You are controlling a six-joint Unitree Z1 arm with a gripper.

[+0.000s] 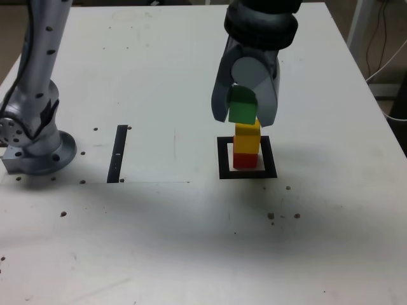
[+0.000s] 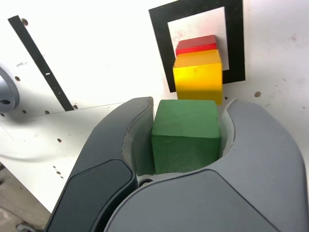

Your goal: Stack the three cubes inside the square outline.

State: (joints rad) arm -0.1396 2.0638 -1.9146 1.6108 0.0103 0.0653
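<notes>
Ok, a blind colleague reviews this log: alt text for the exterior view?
The gripper holds a green cube just above a yellow cube stacked on a red cube inside the square outline on a white table.

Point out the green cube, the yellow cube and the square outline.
green cube (image 2: 186, 126), wrist view, top face.
yellow cube (image 1: 247, 138), exterior view, front face.
square outline (image 1: 223, 159), exterior view, tape on its left side.
</notes>
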